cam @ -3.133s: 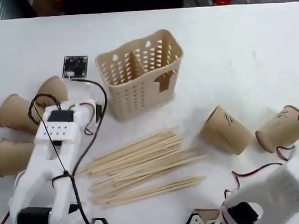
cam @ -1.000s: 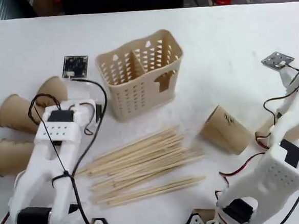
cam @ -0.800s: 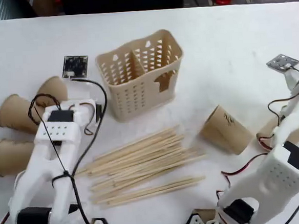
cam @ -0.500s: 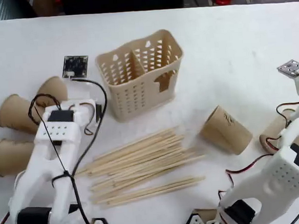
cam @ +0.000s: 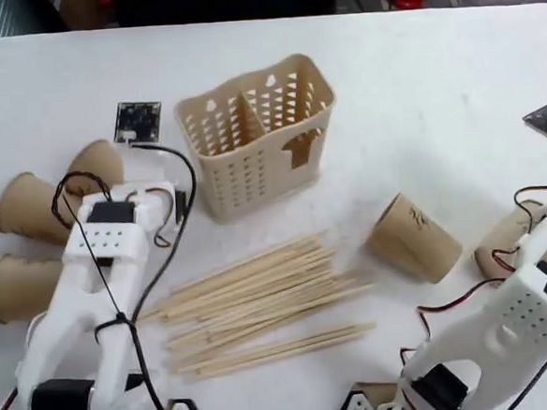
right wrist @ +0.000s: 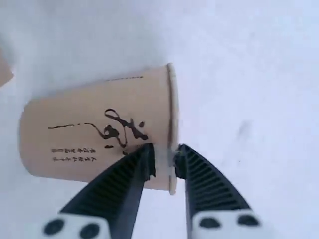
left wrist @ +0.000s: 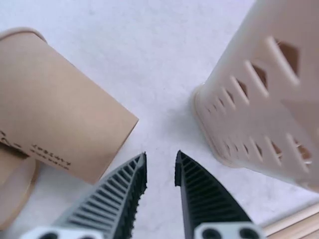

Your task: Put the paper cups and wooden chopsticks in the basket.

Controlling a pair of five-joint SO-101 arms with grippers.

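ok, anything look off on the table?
Nothing damaged. All five paper cups lie on their sides: three beside the left arm, one near the chopsticks, one at the right gripper. The chopsticks are a loose fanned pile. The basket stands upright.

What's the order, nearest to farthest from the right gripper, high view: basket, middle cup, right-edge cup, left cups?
1. Right-edge cup, right at the right gripper.
2. Middle cup, next over toward the table's centre.
3. Basket, centre, farther back.
4. Left cups, far left edge.
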